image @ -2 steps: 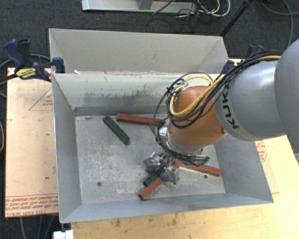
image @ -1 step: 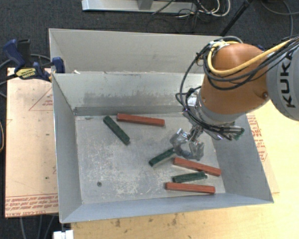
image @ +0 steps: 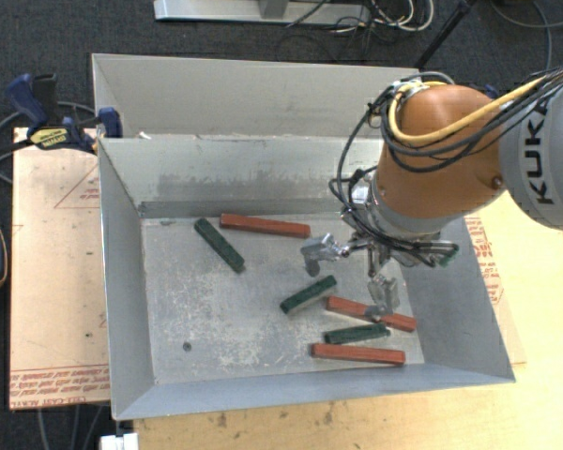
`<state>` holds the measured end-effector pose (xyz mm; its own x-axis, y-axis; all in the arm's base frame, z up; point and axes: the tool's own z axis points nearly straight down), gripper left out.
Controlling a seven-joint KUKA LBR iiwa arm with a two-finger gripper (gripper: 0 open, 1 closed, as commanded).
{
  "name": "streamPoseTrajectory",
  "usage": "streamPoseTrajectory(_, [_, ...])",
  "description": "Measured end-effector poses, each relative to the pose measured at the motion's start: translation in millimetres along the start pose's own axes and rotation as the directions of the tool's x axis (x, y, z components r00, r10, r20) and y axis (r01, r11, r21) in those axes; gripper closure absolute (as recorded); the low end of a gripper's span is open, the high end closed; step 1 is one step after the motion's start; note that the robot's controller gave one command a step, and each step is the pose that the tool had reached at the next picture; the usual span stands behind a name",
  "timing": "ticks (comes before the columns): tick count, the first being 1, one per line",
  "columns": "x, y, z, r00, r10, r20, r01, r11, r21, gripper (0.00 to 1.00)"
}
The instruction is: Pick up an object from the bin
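My gripper (image: 349,272) hangs under the orange cover over the right half of the bin, open, its fingertips (image: 314,251) spread wide with nothing between them. Just below its left fingertip lies a short dark green stick (image: 308,294), tilted. Under its right fingertip a red stick (image: 371,313) lies slanted on the floor. Another green stick (image: 357,334) rests right below that one, and a longer red stick (image: 357,353) lies flat near the front wall.
Further left on the bin floor a long red stick (image: 265,225) lies near the back wall, with a dark green stick (image: 219,245) slanting beside it. The arm and its orange cover hide the bin's right back corner.
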<state>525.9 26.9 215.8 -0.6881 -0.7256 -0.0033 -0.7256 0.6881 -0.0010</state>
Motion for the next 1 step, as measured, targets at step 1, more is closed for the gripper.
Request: streamPoseTrajectory(1, [-14.5,-44.5,149.0,0.998,-0.061,-0.004,0.061,0.998,-0.006,0.0])
